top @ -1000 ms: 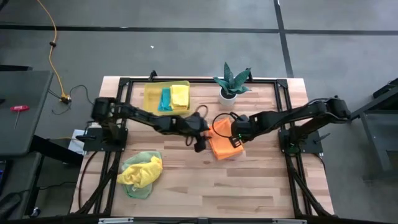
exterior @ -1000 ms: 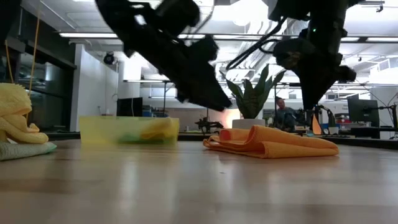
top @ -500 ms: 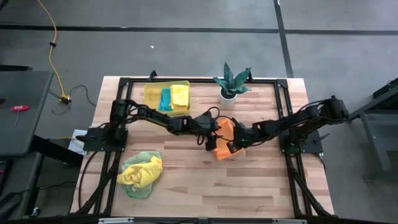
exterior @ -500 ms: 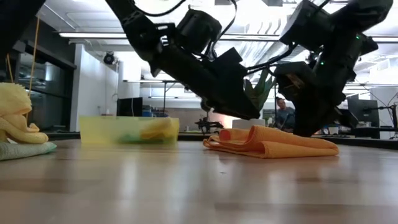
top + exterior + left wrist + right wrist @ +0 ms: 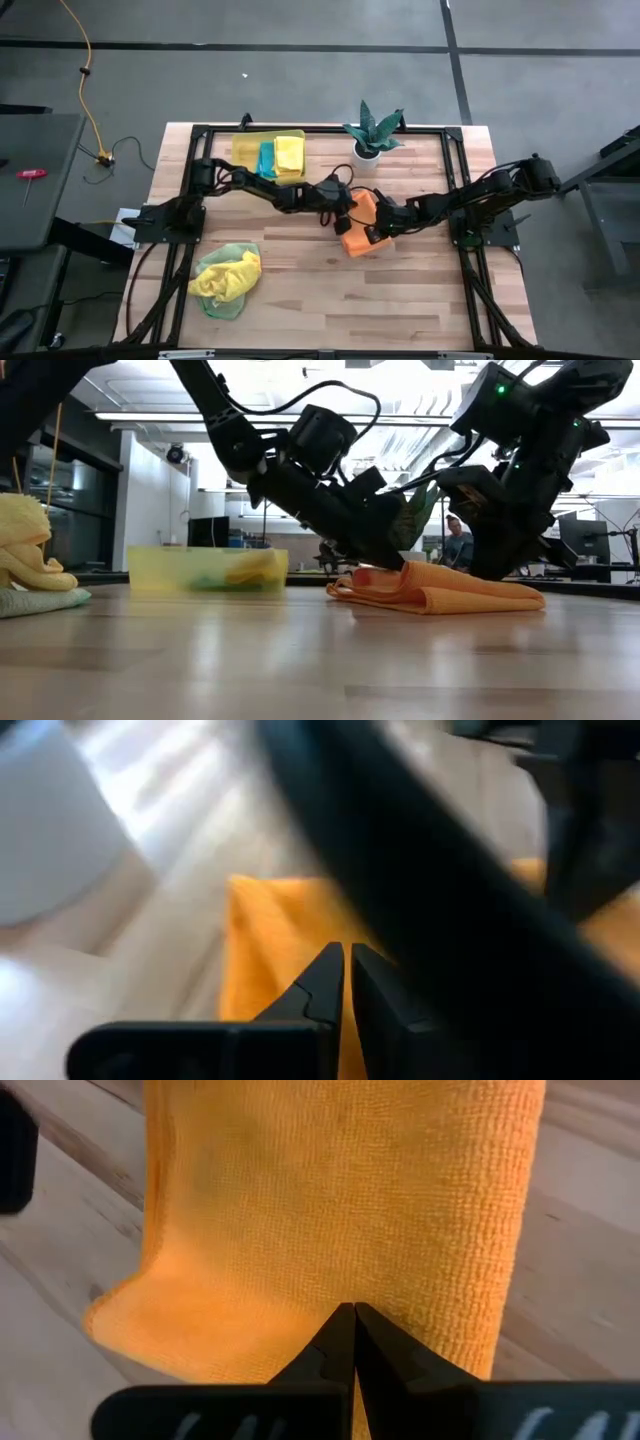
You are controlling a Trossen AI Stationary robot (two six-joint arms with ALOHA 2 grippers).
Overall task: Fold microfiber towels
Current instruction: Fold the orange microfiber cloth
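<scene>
Folded orange microfiber towel (image 5: pixel 359 228): lies at the middle of the pale wooden plank surface (image 5: pixel 400 300), both arms meeting over it.
Left end effector (image 5: pixel 345 222): clenched, tips down at the towel's left edge; whether cloth is pinched cannot be told.
Right end effector (image 5: pixel 374 233): clenched, tips resting on the towel's right part.
Translucent yellow rectangular bin (image 5: pixel 243 153): far left, holding teal and yellow cloths.
Crumpled yellow and light green towels (image 5: pixel 226 278): heaped near left.
Spiky green plant in white pot (image 5: pixel 371 135): behind the towel.
No legible writing.
</scene>
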